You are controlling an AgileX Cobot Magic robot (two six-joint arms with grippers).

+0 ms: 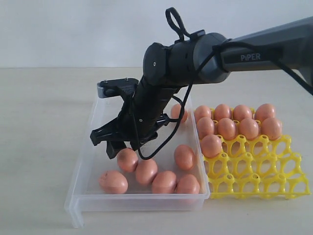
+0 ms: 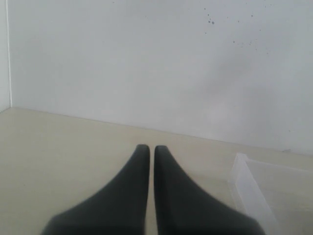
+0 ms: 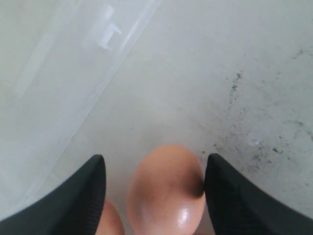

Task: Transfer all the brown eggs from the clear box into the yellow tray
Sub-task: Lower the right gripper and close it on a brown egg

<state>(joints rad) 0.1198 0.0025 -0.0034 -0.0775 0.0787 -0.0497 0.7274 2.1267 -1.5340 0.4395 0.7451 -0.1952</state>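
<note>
Right now the right arm is reaching across into the clear box on the desk, its jaws spread wide and dropped to either side of one brown egg near the box's front left. The wrist camera shows that egg sitting off-centre. One jaw looks to be at its side or touching it, while the other stands clear with a gap. The jaws hold nothing yet.

By my count seven eggs lie loose in the box and nine are seated at the back of the yellow tray, which sits against the box's right wall. The left arm is out of this, its jaws pressed nearly together over bare desk and empty.

I'd worry most about the squeeze. With the egg off-centre, the near jaw could shove it along the slick floor before the far one arrives, and a smooth oval can squirt out or roll. A second egg lies just beside it, close under the far jaw, so that jaw might land on it or knock it. Too hard a grip could crack the shell. The black cable loops low over the neighbouring eggs and could drag one as the arm lifts. Then there's the box wall to clear on the way to a free cup.
</note>
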